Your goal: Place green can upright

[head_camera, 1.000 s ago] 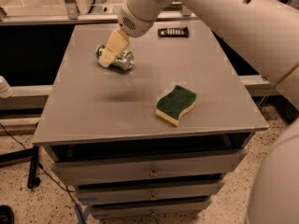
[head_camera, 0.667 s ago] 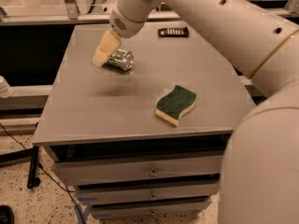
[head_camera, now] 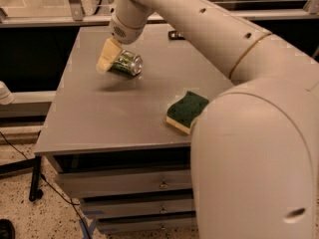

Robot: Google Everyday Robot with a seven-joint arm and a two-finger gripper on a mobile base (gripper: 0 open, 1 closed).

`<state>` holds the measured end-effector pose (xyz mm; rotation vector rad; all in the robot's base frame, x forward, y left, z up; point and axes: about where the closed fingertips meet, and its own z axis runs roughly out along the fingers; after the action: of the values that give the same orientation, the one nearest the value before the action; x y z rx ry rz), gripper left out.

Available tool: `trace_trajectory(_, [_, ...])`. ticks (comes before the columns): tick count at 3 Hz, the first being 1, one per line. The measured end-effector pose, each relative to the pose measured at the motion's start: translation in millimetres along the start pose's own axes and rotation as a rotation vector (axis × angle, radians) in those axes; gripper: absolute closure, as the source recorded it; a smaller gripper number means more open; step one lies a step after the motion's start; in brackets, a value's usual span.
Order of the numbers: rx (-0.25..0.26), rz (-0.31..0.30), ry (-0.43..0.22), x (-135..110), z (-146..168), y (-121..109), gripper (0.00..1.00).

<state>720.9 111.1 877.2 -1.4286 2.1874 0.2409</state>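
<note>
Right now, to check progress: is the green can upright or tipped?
Tipped: green can shows its silver end sideways, not up; gripper beside its other end.

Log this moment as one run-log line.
tool: over table back-left, open beside green can | green can: on its side, not upright | sponge: front-right, apart

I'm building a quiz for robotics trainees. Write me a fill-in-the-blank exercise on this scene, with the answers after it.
1. The tool, above the far left of the table, is open beside the green can, which is tilted and not yet ____.
2. The sponge near the table's front edge has a yellow body and a ____ top.
3. Under the tabletop sit stacked ____ with small knobs.

Missing words: upright; green; drawers.
</note>
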Motion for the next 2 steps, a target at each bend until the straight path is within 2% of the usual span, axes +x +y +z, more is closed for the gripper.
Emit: trace_trajectory(2, [-0.036,-0.047,0.103,4.4,46.6,-8.7,0.0])
